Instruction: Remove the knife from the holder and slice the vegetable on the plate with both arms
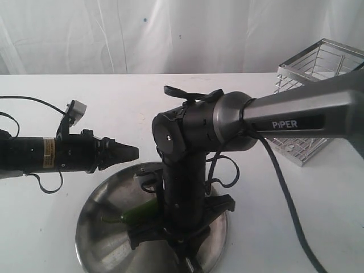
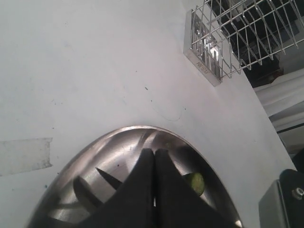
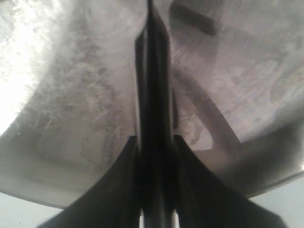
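The green vegetable (image 1: 136,212) lies on the steel plate (image 1: 99,236), and its cut round face (image 2: 195,183) shows beside my left fingers. My left gripper (image 1: 134,152) (image 2: 154,152) hovers shut and empty over the plate's far-left rim, apart from the vegetable. My right gripper (image 1: 183,245) (image 3: 154,138) points down onto the plate just right of the vegetable. It is shut on the knife (image 3: 153,71), whose dark handle runs edge-on out from between the fingers over the scuffed plate (image 3: 71,95). In the exterior view the arm hides the knife. The wire holder (image 1: 318,74) (image 2: 237,38) stands at the back right.
The plate sits on a white table (image 1: 284,227) with a white curtain behind it. A strip of pale tape (image 2: 23,154) lies on the table beside the plate. The right arm's grey link (image 1: 301,116) and its cable (image 1: 284,193) cross in front of the holder.
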Controlling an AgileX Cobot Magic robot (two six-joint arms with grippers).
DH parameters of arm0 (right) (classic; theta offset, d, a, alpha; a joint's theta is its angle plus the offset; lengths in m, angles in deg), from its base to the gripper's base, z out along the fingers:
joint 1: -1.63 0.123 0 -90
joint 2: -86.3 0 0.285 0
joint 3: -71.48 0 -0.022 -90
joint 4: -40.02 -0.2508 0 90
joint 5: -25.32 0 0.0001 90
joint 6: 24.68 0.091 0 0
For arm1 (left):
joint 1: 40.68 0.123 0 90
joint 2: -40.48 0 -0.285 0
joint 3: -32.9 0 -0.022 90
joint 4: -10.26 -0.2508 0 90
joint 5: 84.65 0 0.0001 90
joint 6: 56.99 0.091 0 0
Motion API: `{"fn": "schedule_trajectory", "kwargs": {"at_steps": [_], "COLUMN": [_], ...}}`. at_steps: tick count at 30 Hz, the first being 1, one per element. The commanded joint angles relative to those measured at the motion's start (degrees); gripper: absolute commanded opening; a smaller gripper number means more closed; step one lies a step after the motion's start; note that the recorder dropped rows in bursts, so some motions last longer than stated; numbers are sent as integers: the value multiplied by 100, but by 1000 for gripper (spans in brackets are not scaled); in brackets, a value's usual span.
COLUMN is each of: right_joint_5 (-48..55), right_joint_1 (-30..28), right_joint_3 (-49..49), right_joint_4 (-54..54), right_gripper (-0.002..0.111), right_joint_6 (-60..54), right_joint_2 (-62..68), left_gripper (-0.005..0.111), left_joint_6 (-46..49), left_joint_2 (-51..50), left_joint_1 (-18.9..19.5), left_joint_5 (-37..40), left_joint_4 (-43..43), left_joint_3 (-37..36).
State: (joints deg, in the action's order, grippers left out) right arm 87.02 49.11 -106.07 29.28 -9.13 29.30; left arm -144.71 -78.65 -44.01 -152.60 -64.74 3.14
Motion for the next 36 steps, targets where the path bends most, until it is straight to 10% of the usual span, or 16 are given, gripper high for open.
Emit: {"fn": "schedule_trajectory", "kwargs": {"at_steps": [1,27,36], "right_joint_5": [82,597,250], "right_joint_1": [-49,-153,-153], "right_joint_3": [21,21,21], "right_joint_4": [174,14,-40], "right_gripper": [0,0,17], "right_joint_6": [121,-333,-362], "right_joint_2": [-31,-123,-123], "left_gripper": [0,0,0], "left_joint_6": [115,271,353], "left_joint_2": [5,5,5], "left_joint_1": [-26,-26,-26], "left_joint_5": [-53,-141,-141], "left_joint_4": [34,-45,-45], "left_joint_3": [-6,-6,-6]}}
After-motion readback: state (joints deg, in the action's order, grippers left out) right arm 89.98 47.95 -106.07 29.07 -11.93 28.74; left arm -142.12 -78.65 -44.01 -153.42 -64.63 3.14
